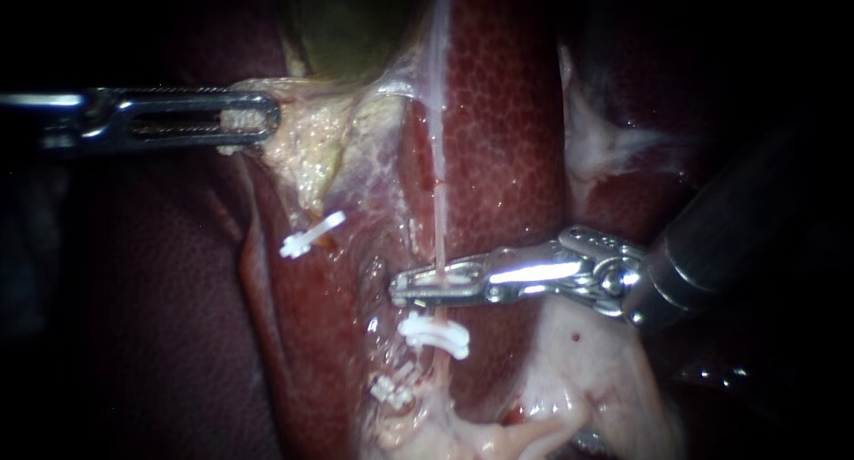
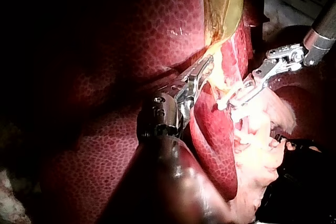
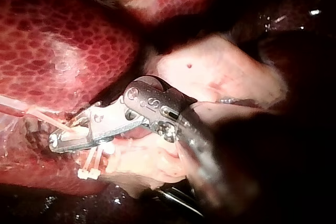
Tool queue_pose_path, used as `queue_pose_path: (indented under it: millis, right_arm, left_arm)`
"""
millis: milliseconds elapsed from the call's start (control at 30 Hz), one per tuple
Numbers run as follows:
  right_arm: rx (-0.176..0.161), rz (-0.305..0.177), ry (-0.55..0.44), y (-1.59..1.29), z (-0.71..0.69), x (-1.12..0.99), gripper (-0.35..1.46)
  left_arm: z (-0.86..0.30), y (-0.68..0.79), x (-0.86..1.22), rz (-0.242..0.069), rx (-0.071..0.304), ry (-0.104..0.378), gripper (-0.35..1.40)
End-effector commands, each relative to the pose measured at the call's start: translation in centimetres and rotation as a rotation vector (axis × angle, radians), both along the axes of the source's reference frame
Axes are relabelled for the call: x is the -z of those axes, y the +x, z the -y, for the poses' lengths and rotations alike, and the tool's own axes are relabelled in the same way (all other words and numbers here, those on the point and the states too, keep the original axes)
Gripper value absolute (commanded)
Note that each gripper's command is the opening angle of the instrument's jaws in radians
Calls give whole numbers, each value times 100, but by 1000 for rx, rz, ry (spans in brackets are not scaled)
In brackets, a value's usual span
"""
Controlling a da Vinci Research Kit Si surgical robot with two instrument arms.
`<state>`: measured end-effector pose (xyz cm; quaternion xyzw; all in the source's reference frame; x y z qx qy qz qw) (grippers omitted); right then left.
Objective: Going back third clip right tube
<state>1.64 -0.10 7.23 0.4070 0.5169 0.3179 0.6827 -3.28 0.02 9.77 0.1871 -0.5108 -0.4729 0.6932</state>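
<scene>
The right tube (image 1: 439, 202) is a thin pale-pink strand running down over the liver (image 1: 498, 140). My right instrument (image 1: 418, 286) comes in from the right, and its narrow jaws lie across this tube, shut on a white clip (image 3: 68, 137) that sits between them. Just below the jaws another white clip (image 1: 434, 333) sits on the same tube, and a third clip (image 1: 391, 391) lies lower still. Further left, a separate clip (image 1: 311, 235) sits on the left tube. My left instrument (image 1: 245, 120) is shut on pale gallbladder tissue (image 1: 311, 140).
The greenish gallbladder (image 1: 347, 24) hangs above, between the liver lobes. Pale fatty tissue (image 1: 587, 371) lies under the right instrument's wrist. Dark liver (image 1: 133, 318) fills the left side.
</scene>
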Motion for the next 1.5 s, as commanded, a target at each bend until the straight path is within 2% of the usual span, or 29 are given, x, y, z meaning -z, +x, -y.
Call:
queue_pose_path:
  millis: [33, 333, 400, 467, 500, 533, 567, 633, 733, 1000, 1100, 1267, 1367, 1500]
  right_arm:
    - [-2, -1, 0, 0, 0, 0, -35]
    - [-8, 6, 3, -2, -7, 3, -35]
    - [-20, 14, -12, -3, -8, 4, -35]
    - [-27, 3, -21, 1, -11, 5, 10]
    - [-35, -2, -18, 4, -14, 7, 39]
    - [-44, -11, -16, 6, -17, 8, 55]
    - [-50, -22, -31, 10, -19, 9, 58]
    - [-91, -63, -58, 12, -22, 11, 60]
    - [-109, -102, -101, 11, -23, 13, 60]
    - [-88, -119, -211, -2, -23, 12, 60]
    - [-46, -112, -215, -4, -18, 12, 60]
    - [34, -149, -213, 0, 6, 10, 60]
    - [51, -163, -216, 3, 14, 9, 60]
    - [59, -170, -218, 4, 12, 7, 60]
  left_arm:
    - [0, 0, 0, 0, -1, 0, -35]
    - [0, 0, 0, 0, 0, -1, -35]
    - [0, 0, -1, 0, 0, -1, -35]
    - [0, 0, -1, 0, 0, -1, -35]
    - [0, 0, 0, 0, 0, -1, -35]
    - [1, 0, -1, 0, 0, -1, -35]
    - [1, 0, -1, 0, 0, -1, -35]
    - [1, 0, -1, 0, 0, -1, -35]
    - [1, 0, 0, 0, 0, -1, -35]
    - [1, 0, 0, 0, -1, -1, -35]
    - [1, 0, 0, 0, -1, -1, -35]
    - [1, 1, 0, 0, -1, -1, -35]
    - [1, 1, 0, 0, -1, -1, -35]
    - [1, 1, 0, 0, -1, -1, -35]
